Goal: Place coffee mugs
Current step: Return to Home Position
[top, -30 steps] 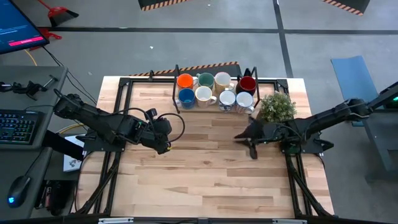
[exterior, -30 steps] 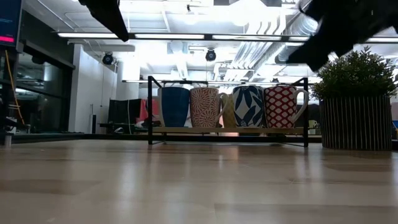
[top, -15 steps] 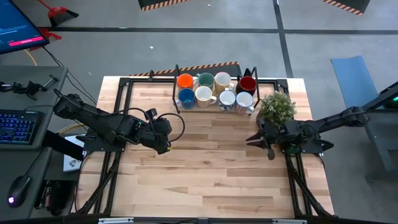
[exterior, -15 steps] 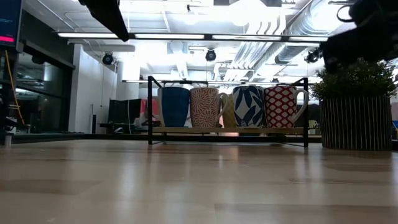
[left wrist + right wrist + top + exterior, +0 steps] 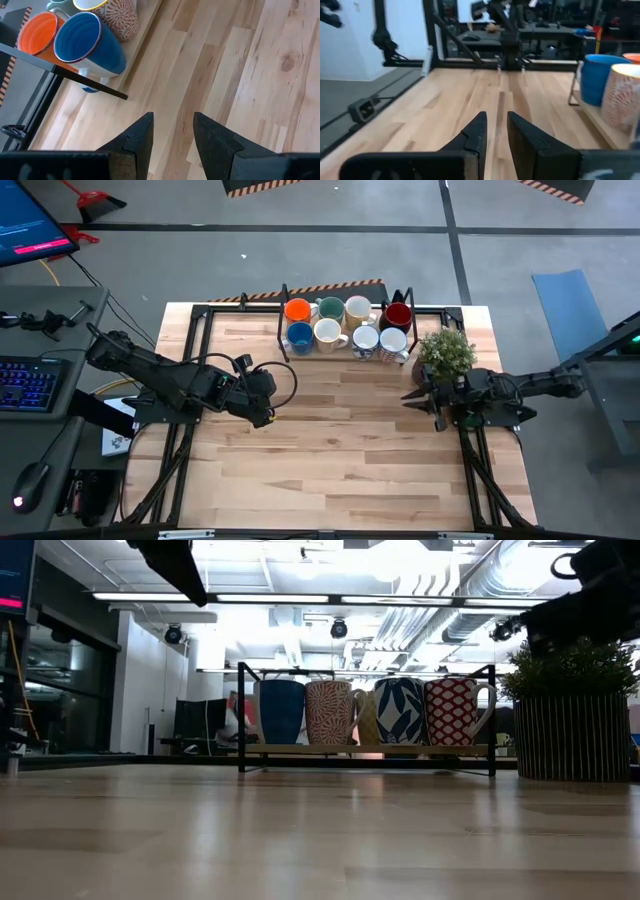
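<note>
High view: the rack [image 5: 283, 330] is holding all eight coffee mugs [image 5: 345, 325], and the plant [image 5: 445, 352] is sitting just beside the rack's right end. The left gripper [image 5: 172, 116] and right gripper [image 5: 497, 115] are hovering in front of the rack, fingers parted, carrying nothing. I'd be homing them high, steering wide of that rack.

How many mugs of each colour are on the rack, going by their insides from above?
Orange mug: 1
Teal-green mug: 1
Blue mug: 1
Dark red mug: 1
White or cream mugs: 4
Total: 8 mugs
</note>
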Controlling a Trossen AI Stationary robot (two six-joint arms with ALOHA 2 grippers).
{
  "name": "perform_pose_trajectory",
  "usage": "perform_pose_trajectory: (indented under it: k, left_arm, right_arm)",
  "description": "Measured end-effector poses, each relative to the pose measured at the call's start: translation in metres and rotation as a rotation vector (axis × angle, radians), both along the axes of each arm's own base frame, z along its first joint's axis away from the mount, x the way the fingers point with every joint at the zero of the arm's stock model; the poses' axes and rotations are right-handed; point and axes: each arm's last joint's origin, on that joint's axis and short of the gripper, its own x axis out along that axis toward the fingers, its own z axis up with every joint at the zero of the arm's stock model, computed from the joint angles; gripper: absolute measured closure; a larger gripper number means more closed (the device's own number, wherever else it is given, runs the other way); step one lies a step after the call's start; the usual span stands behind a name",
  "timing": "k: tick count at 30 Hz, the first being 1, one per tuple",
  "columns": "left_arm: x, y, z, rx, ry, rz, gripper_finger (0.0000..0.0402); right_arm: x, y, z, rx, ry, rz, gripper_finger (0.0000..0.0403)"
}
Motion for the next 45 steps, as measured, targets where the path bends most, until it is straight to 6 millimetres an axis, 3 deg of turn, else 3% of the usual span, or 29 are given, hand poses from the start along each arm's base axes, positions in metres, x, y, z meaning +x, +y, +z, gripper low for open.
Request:
perform_pose_trajectory:
  k: [6, 13, 45]
  left_arm:
    - [0.0, 0.0, 0.0, 0.0, 0.0, 0.0, 0.0273]
    - [0.0, 0.0, 0.0, -0.001, 0.0, 0.0, 0.0273]
    - [0.0, 0.0, 0.0, -0.004, 0.002, -0.002, 0.0273]
  right_arm:
    - [-0.005, -0.006, 0.004, 0.031, -0.065, 0.001, 0.0344]
    - [-0.003, -0.007, -0.007, 0.07, -0.103, 0.018, 0.0344]
    - [-0.001, -0.007, -0.011, 0.059, -0.064, -0.038, 0.0344]
